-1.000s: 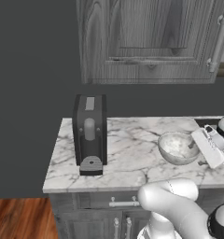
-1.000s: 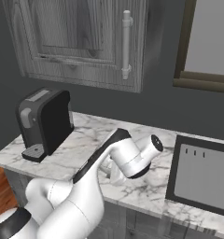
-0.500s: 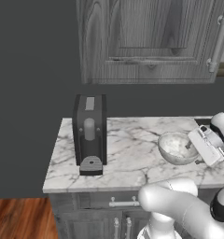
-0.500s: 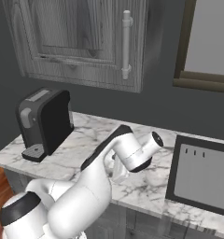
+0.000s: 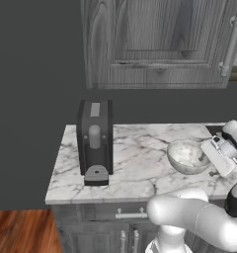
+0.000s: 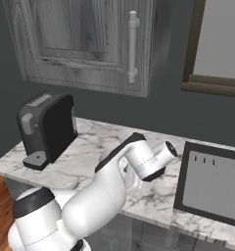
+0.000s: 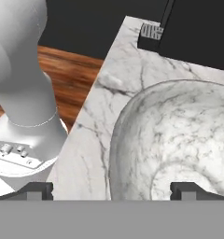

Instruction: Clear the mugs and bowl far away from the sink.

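Marble counter (image 5: 140, 163), white with grey veining, runs below grey wood-grain cabinets (image 5: 160, 44) in a rendered kitchen. At left stands a boxy matte-black coffee machine (image 5: 95, 141) with a slotted drip tray at its foot. Further right sits the bowl (image 5: 188, 157), wide, round and speckled white-grey, upright on the counter, well apart from the machine. Compared with a second ago, the hand has barely moved and still lies just beside the bowl's right rim; the bowl itself has not shifted. In the hand view, the gripper (image 7: 112, 189) stands fully apart, its two small dark tips straddling the near rim of the bowl, with one tip over the marble outside and the other over the glossy, smoothly curved inside. Contact cannot be told. This placement suggests that a rim grasp on the bowl is being prepared, so that clearing has not yet begun. At far right, the sink (image 6: 212, 184) appears as a black rectangular frame around a flat grey slotted panel.
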